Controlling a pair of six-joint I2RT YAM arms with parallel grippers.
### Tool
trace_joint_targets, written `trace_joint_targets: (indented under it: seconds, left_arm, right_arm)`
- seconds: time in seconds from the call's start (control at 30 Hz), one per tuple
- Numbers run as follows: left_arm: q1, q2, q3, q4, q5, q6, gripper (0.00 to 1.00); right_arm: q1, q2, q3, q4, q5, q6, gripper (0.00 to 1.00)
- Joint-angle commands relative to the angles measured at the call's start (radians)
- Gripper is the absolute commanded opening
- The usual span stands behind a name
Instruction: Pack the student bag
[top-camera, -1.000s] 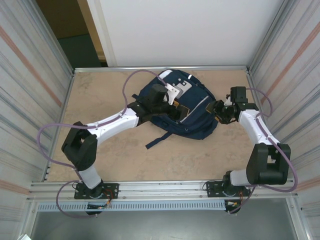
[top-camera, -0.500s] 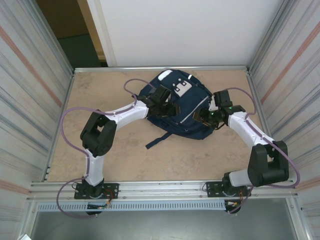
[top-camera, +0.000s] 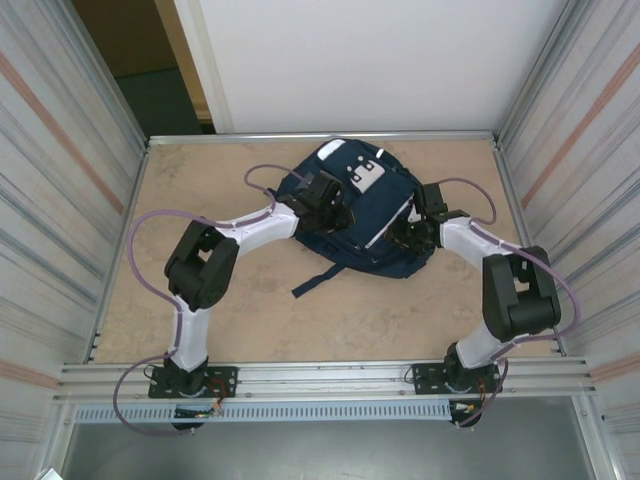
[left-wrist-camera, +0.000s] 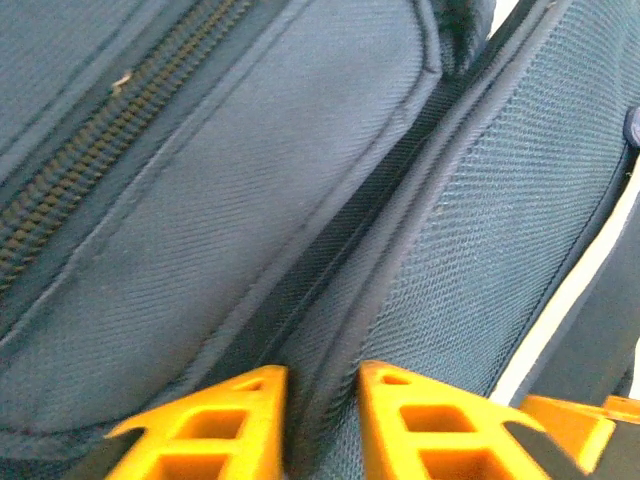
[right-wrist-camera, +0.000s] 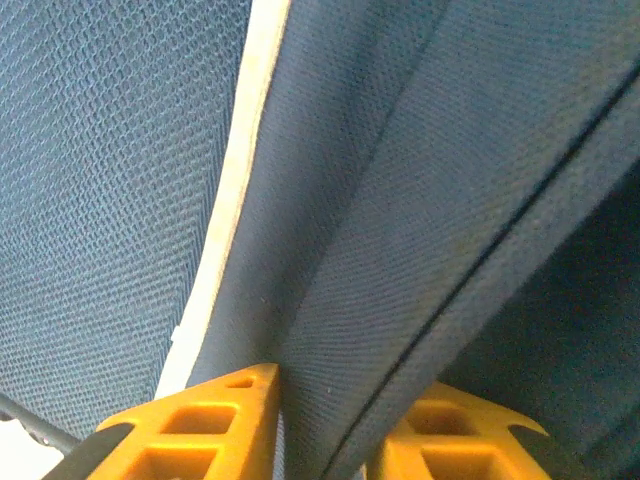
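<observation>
At the left of the overhead view, the left arm reaches up and in across the table (top-camera: 200, 180). The left gripper (left-wrist-camera: 322, 425) has its orange fingers drawn close together on a piped fold of navy fabric, with a zip (left-wrist-camera: 110, 110) running through the upper left of its wrist view. The student bag (top-camera: 372, 215) lies flat at the upper centre of the table, white patch towards the far wall and a loose strap (top-camera: 318, 278) trailing towards the near edge. On the right, the right gripper (right-wrist-camera: 330, 420) pinches another fold of the bag beside a white stripe (right-wrist-camera: 235, 170).

To me this looks like taking hold of the bag on both sides. Next, I'd expect the folds to be lifted or drawn apart evenly, so neither slips free.
</observation>
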Motion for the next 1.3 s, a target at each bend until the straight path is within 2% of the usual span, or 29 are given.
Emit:
trace_joint_targets:
  seconds: [0.0, 0.1, 0.23, 0.27, 0.3, 0.33, 0.43, 0.5, 0.57, 0.67, 0.8, 0.93, 1.0, 1.03, 1.07, 1.13, 1.2, 1.27]
  left_arm:
    - [0.009, -0.021, -0.057, 0.094, 0.036, 0.014, 0.12]
    - [0.008, -0.061, -0.106, 0.116, 0.044, 0.03, 0.03]
    - [0.009, -0.086, -0.147, 0.155, 0.07, 0.014, 0.03]
    - [0.009, -0.089, -0.155, 0.171, 0.076, 0.005, 0.07]
    - [0.009, -0.091, -0.159, 0.178, 0.068, -0.007, 0.19]
    - [0.009, -0.094, -0.155, 0.167, 0.046, -0.017, 0.3]
    - [0.009, -0.083, -0.105, 0.08, -0.054, -0.022, 0.48]
    - [0.012, -0.056, -0.059, 0.037, -0.088, -0.01, 0.54]
    - [0.017, -0.022, -0.028, 0.037, -0.103, -0.017, 0.55]
    - [0.022, 0.023, 0.001, 0.049, -0.107, -0.026, 0.51]
    - [0.023, 0.045, 0.012, 0.065, -0.104, -0.015, 0.27]
    - [0.023, 0.041, 0.018, 0.064, -0.075, 0.012, 0.13]
    - [0.021, 0.028, 0.005, 0.083, -0.057, 0.022, 0.1]
    - [0.021, 0.023, -0.002, 0.099, -0.048, 0.029, 0.1]
    - [0.021, 0.019, -0.007, 0.105, -0.038, 0.037, 0.13]
    - [0.021, 0.022, -0.002, 0.108, -0.005, 0.087, 0.3]
    - [0.024, 0.033, 0.016, 0.094, 0.026, 0.155, 0.45]
    - [0.029, 0.054, 0.041, 0.074, 0.029, 0.244, 0.55]
  right_arm:
    - [-0.013, 0.074, 0.082, 0.097, -0.054, -0.024, 0.2]
    - [-0.031, 0.145, 0.16, 0.122, -0.119, -0.061, 0.2]
    - [-0.073, 0.2, 0.25, 0.116, -0.203, -0.074, 0.23]
    - [-0.083, 0.193, 0.256, 0.114, -0.21, -0.075, 0.26]
    - [-0.091, 0.173, 0.256, 0.096, -0.191, -0.074, 0.32]
    - [-0.094, 0.149, 0.252, 0.072, -0.156, -0.075, 0.37]
    - [-0.086, 0.031, 0.202, -0.02, -0.003, -0.073, 0.46]
    - [-0.062, -0.048, 0.144, -0.073, 0.066, -0.05, 0.48]
    - [-0.012, -0.13, 0.067, -0.091, 0.112, 0.013, 0.48]
    - [0.108, -0.22, -0.041, -0.037, 0.16, 0.127, 0.48]
    - [0.229, -0.266, -0.102, 0.011, 0.233, 0.231, 0.47]
    - [0.259, -0.243, -0.095, 0.043, 0.236, 0.183, 0.48]
    - [0.259, -0.223, -0.075, -0.025, 0.29, 0.308, 0.36]
    - [0.252, -0.211, -0.068, -0.064, 0.281, 0.355, 0.45]
    - [0.244, -0.203, -0.068, -0.052, 0.237, 0.352, 0.47]
    - [0.24, -0.193, -0.066, -0.031, 0.191, 0.348, 0.49]
    - [0.248, -0.202, -0.066, -0.024, 0.207, 0.323, 0.51]
    - [0.251, -0.221, -0.068, -0.017, 0.238, 0.274, 0.55]
